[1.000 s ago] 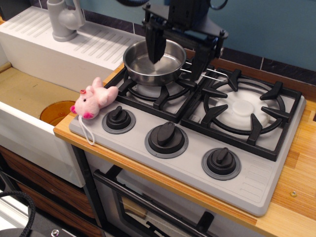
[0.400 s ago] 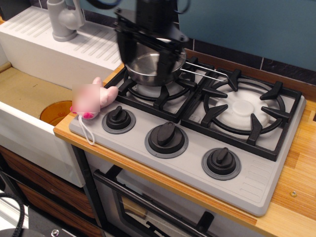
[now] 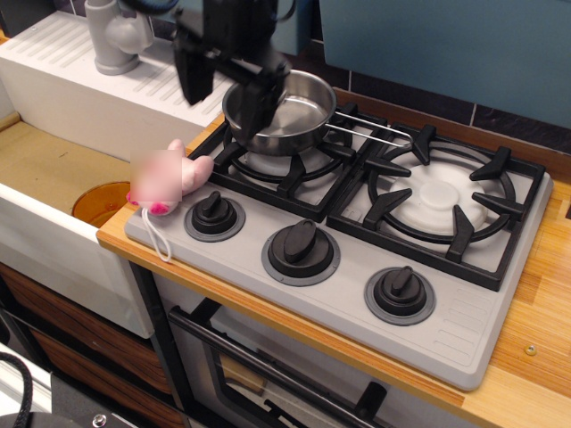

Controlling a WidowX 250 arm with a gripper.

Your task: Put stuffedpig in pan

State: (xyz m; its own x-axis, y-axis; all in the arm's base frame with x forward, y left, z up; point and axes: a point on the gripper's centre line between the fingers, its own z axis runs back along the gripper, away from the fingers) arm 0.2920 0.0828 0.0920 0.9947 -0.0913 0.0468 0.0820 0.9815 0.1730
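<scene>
Observation.image shows my gripper (image 3: 223, 89) hanging above the back left corner of the stove (image 3: 464, 343), over the near left rim of the pan (image 3: 279, 111). My two fingers (image 3: 192, 76) point down and stand clearly apart, with nothing between them (one is in front of the pan rim, the other more to the left, toward the sink side).

The stuffedpig (image 3: 169, 178) lies on the front left corner of the stove, just beside the leftmost knob (image 3: 214, 214), and its white string (image 3: 156, 239) hangs over the stove edge toward the wooden counter (image 3: 544, 303). Its head part looks blurred in this picture, so I cannot tell the exact pose. It is lower than my fingers and in front of them, not touching them.

The pan sits on the back left burner grate (image 3: 294, 174) and is empty, with its wire handle (image 3: 375, 129) pointing to the right.

I judge that the task is at its beginning. Nothing is grasped yet and the pig is not in the pan. What is left is all of the real work: to come down over the pig, close on its soft body, lift it, carry it a short way back to the pan and release it inside.
</scene>
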